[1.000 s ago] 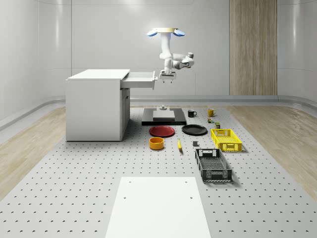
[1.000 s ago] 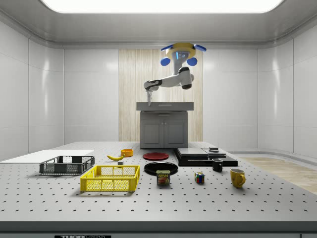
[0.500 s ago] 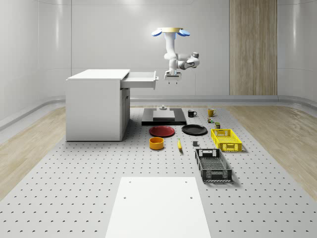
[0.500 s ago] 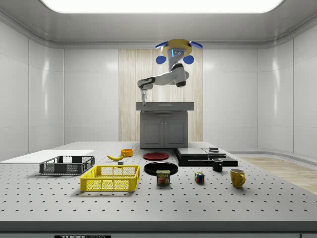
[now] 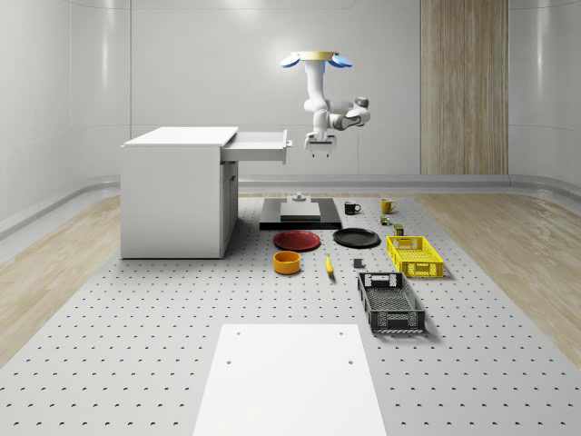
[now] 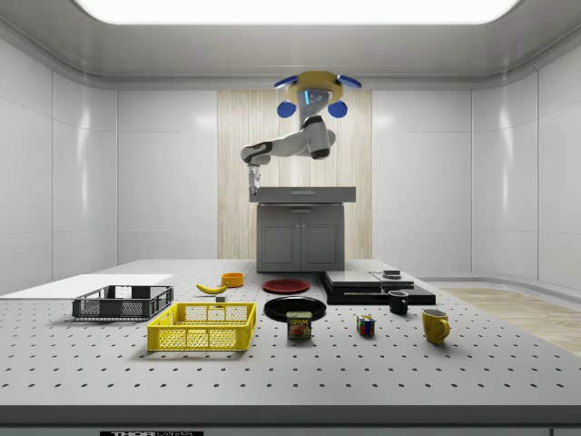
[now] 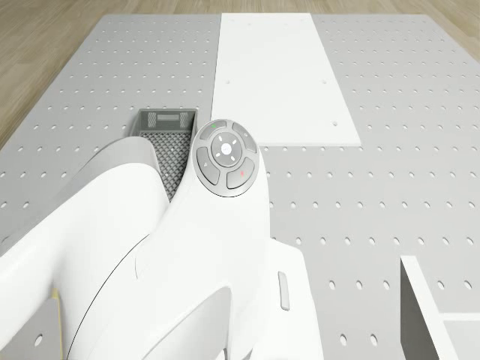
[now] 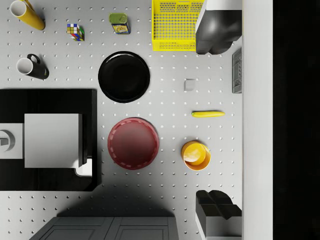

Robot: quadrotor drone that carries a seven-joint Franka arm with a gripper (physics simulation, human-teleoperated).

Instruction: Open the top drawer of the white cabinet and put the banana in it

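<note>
Banana (image 8: 208, 114): small, yellow, near-straight, flat on worktop (image 5: 136, 318). Top drawer (image 5: 259, 146) pulled out. Drone (image 5: 316, 60) hovers beside it; gripper (image 5: 320, 150) released, empty.

white arm (image 5: 318, 102), blue rotors, grey button pad (image 7: 226, 158).

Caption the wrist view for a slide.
Gripper open high above the table, banana lying between orange bowl and yellow basket.

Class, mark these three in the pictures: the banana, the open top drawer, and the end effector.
banana (image 8: 208, 114), wrist view, middle of the fruit.
top drawer (image 5: 260, 145), whole-scene view, its side wall.
end effector (image 5: 319, 154), whole-scene view, between the fingertips.
</note>
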